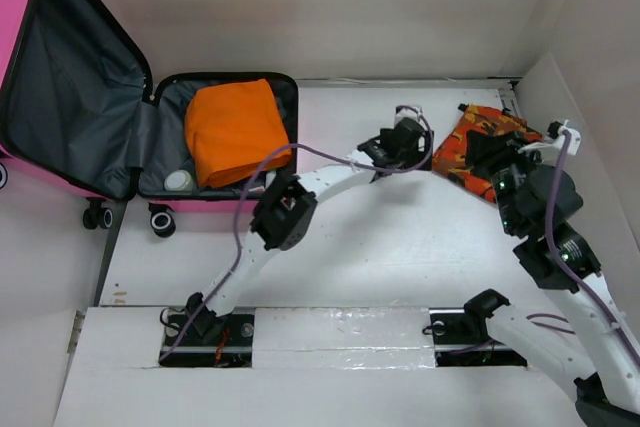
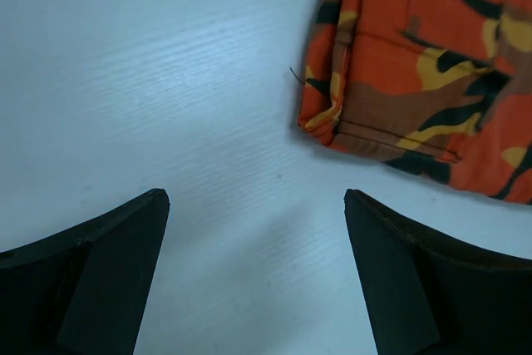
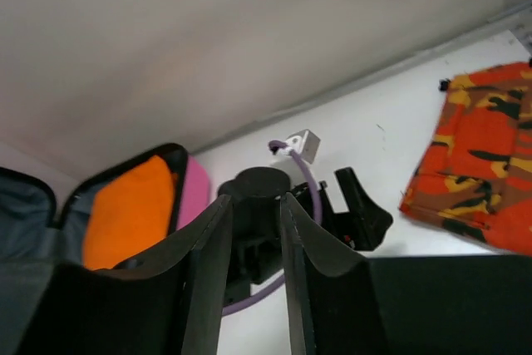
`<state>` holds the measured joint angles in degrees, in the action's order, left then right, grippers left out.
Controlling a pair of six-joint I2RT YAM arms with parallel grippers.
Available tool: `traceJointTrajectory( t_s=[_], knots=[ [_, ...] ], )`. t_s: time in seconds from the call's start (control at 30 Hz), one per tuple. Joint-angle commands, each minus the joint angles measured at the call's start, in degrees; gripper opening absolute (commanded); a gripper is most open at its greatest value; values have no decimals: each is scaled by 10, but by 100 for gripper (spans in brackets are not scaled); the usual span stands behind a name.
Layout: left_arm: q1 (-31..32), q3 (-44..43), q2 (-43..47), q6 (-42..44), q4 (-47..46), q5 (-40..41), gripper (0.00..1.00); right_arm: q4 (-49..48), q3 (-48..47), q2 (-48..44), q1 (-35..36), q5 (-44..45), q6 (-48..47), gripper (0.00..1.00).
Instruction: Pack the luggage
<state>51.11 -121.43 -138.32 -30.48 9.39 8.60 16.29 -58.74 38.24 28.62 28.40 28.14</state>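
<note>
The pink luggage [image 1: 14,37] lies open at the back left, its grey-lined lid [image 1: 70,77] propped up. A folded orange cloth [image 1: 235,132] and a small white round thing [image 1: 180,180] lie in its base. A folded orange camouflage cloth [image 1: 458,162] lies on the table at the back right. My left gripper [image 1: 420,150] hovers just left of it, open and empty [image 2: 256,197], with the cloth's corner [image 2: 399,72] ahead to the right. My right gripper [image 1: 487,155] is above that cloth and points left. Its fingers [image 3: 255,199] stand a narrow gap apart with nothing between them.
White walls close in the back and the right side [image 1: 590,87]. The suitcase's black wheels [image 1: 160,219] stick out toward the front. The right wrist view shows the left arm's purple cable [image 3: 309,179], the pink shell [image 3: 195,189] and the orange cloth [image 3: 129,214].
</note>
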Motion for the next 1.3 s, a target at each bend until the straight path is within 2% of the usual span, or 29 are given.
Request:
traceJointTrajectory(
  t_s=[0.0,0.13,0.23,0.4,0.43,0.6,0.67,0.77,0.8,0.83,0.87,0.97,1.07,1.1,1.2,1.27],
  knots=[
    [-5,-106,-58,-26,-2,-60,82,42,1,27,-15,23,-2,36],
    [-10,-114,-98,-56,-68,-90,82,24,39,-11,-16,-37,3,41],
    [-10,-128,-124,-68,-103,-105,82,24,44,-11,-16,-68,3,41],
    [-5,-176,-179,-89,-114,-142,74,24,44,-11,-16,-80,10,42],
    [-5,-176,-179,-96,-120,-147,70,24,44,-17,-16,-80,10,42],
    [-5,-171,-193,-101,-143,-161,64,5,55,-17,-16,-111,10,43],
    [-5,-166,-193,-101,-149,-166,56,-2,61,-10,-16,-118,15,43],
    [7,-166,-193,-101,-171,-166,36,-7,66,3,-16,-135,15,43],
    [7,-166,-193,-101,-171,-160,27,-7,66,3,-16,-135,15,43],
    [7,-166,-193,-107,-171,-160,3,-7,66,3,-16,-140,15,43],
    [7,-153,-193,-107,-171,-160,0,-7,66,3,-16,-140,15,43],
    [7,-99,-143,-101,-183,-128,0,-7,71,3,-16,-140,15,43],
    [-15,44,-40,-93,-216,-102,0,-7,86,-3,-16,-140,15,45],
    [-23,119,-13,-83,-236,-94,0,-7,86,-8,-16,-134,15,45],
    [-68,222,77,-52,-236,-55,0,-7,113,-8,-16,-134,15,45],
    [-108,250,119,-38,-236,-50,0,-14,125,-8,-16,-134,15,45]
  ],
)
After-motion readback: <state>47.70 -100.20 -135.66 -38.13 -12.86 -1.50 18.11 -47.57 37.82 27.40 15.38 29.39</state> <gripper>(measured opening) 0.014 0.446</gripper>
